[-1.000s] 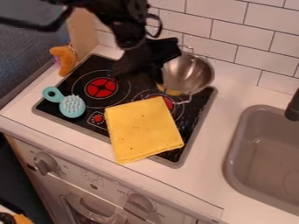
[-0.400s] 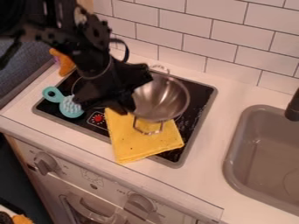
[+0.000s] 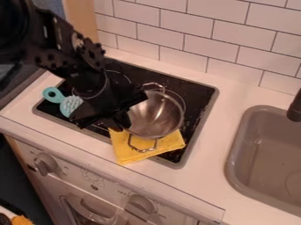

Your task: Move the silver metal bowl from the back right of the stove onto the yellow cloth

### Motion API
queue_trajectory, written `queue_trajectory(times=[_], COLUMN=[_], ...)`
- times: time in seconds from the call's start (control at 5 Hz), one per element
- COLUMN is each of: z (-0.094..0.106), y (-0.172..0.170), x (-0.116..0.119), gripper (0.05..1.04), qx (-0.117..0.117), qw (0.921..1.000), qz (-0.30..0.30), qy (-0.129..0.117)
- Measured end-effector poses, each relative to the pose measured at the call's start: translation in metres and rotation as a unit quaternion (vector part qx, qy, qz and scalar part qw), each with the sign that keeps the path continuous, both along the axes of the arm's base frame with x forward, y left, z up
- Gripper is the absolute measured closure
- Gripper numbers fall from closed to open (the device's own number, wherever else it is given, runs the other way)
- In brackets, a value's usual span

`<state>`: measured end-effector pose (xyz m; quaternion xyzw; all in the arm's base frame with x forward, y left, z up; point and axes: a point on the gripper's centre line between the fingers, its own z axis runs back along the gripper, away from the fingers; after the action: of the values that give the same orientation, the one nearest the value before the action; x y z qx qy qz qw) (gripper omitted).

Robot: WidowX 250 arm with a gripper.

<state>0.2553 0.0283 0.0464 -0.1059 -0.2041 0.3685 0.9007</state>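
Note:
The black gripper (image 3: 122, 123) hangs over the front left part of the stove, at the left rim of a steel pot (image 3: 156, 115). It is shut on that rim. The pot has two wire handles, one toward the wall and one toward the front, and is over the back part of a folded yellow cloth (image 3: 130, 151). Whether the pot rests on the cloth or hangs just above it, I cannot tell. Left of the gripper lies a light blue brush (image 3: 69, 105), partly hidden by the arm.
The black stove top (image 3: 197, 94) has a grey rim on a white counter (image 3: 226, 96). A grey sink (image 3: 264, 154) with a black faucet (image 3: 295, 107) is at the right. White wall tiles (image 3: 206, 26) rise behind, and oven knobs (image 3: 45, 163) line the front.
The gripper has carried the pot from the back right of the stove toward the front left, over the cloth. The arm now covers the orange object at the back left.

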Motion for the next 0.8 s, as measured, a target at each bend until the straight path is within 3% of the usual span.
queue_trajectory(times=[0.6,0.8], z=[-0.018,-0.019], y=[0.009,0.009], x=[0.006,0.012], gripper=[0.986,0.800], qx=[0.017,0.011], qw=[0.9998,0.9998], qz=[0.000,0.000], qy=[0.010,0.016])
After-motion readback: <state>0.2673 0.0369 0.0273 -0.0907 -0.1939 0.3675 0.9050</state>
